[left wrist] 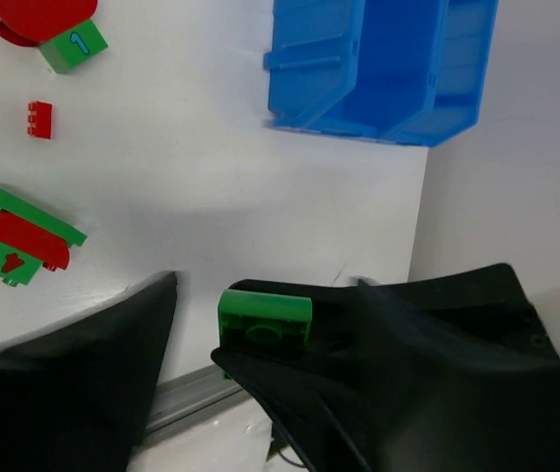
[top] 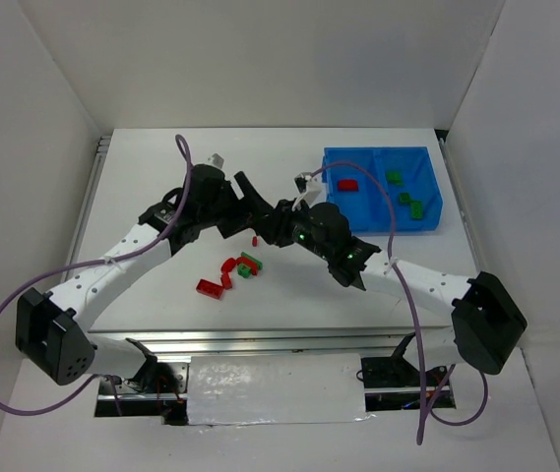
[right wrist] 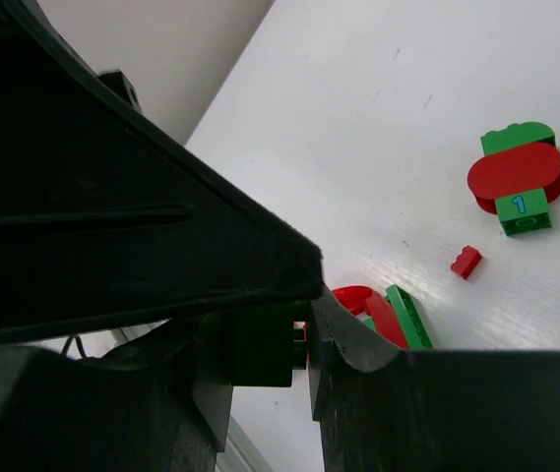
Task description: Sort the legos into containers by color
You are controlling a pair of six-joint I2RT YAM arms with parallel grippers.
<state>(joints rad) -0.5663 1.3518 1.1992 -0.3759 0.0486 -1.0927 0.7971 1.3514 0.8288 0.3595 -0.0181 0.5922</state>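
Top view: left hand (top: 246,197) & right hand (top: 283,218) meet tip to tip over the worktop (top: 161,177); looks like a pass-over. Blue bin (top: 378,150) sits just beyond the right hand, and loose legos (top: 228,272) lie on the base side of both hands.

Left wrist: green brick (left wrist: 265,320) rests vs one finger w/ a gap to the other, so this hand isn't gripping it.

Right wrist: jaws look closed on that brick, prob. because the bin's green side is nearer that arm.
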